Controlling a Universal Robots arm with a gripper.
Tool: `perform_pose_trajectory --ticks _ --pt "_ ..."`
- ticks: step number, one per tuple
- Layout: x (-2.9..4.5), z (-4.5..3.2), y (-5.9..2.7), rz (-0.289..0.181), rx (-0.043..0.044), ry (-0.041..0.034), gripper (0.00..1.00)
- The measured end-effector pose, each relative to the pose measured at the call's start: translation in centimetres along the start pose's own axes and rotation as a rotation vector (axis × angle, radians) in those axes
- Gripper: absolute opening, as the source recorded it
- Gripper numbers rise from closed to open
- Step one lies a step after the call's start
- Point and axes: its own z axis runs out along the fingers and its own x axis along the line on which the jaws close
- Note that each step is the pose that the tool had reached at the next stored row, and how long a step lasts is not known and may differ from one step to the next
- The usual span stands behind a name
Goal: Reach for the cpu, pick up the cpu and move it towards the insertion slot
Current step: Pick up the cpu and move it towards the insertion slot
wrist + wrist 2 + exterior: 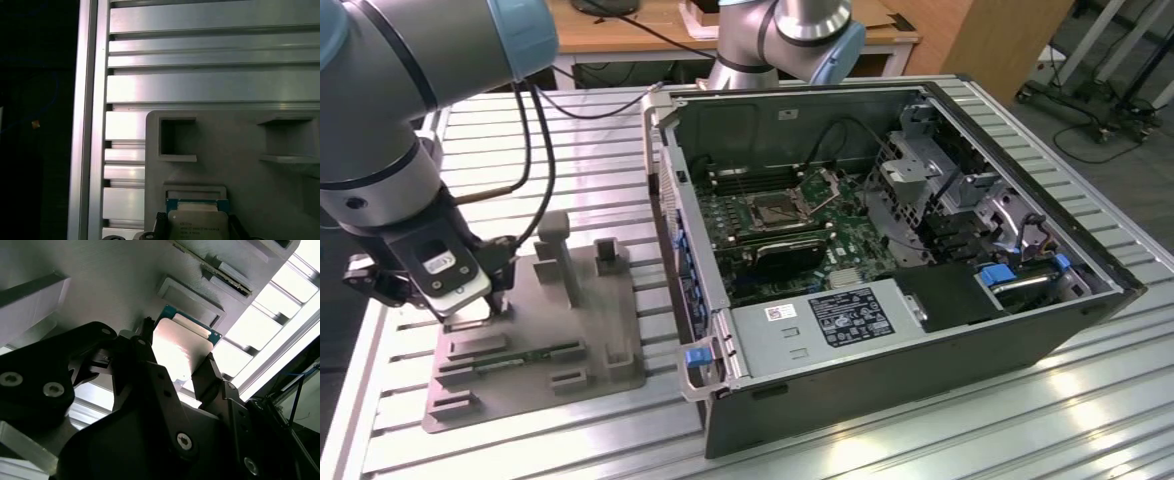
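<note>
1. While the gripper (pixel 178 352) pinches the cpu (pixel 185 340) by two edges, that cpu sits low at the grey tray (pixel 616 325).
2. Reach looks done; in the exterior view the insertion slot (pixel 767 212) lies well apart, at three o'clock.

cpu (pixel 197 226) on tray (pixel 240 165), tray beside computer case (pixel 881 400)

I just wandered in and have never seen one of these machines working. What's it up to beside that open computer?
A robot arm has its gripper down at a grey tray beside the open computer case. The second wrist view shows the gripper right at the cpu, a small silvery chip. Whether it has a grip on the chip is not clear. The insertion slot, inside the case, is well away from the gripper.
</note>
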Motion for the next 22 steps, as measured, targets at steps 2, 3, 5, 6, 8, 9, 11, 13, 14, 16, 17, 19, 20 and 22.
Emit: perform_pose_trajectory --ticks 2,3,5,6,8,9,11,13,14,16,17,19,20,22 --pt "-0.01 -0.22 0.01 0.0 0.0 0.0 0.55" --pt "-0.01 -0.3 0.02 0.0 -0.0001 0.0 0.55" --pt "-0.01 -0.47 0.03 0.0 -0.0001 -0.0001 0.55" --pt "-0.01 -0.57 0.03 0.0 -0.0002 -0.0002 0.55" --pt "-0.02 -0.81 0.04 0.0 -0.0002 -0.0002 0.55" --pt "-0.02 -0.92 0.05 0.0 -0.0001 -0.0001 0.55" --pt "-0.02 -1.15 0.06 0.0 -0.0002 -0.0001 0.55" --pt "-0.02 -1.4 0.07 0.0 -0.0004 -0.0001 0.55" --pt "-0.02 -1.51 0.08 0.0 -0.0006 -0.0001 0.55" --pt "-0.03 -1.7 0.09 0.0 -0.001 -0.0001 0.55" --pt "-0.03 -1.8 0.09 0.0 -0.0012 -0.0002 0.55" --pt "-0.03 -2.0 0.1 0.0 -0.0015 -0.0002 0.55" --pt "-0.04 -2.1 0.1 0.0 -0.0016 -0.0001 0.55" --pt "-0.04 -2.26 0.11 0.0 -0.0017 -0.0001 0.55"
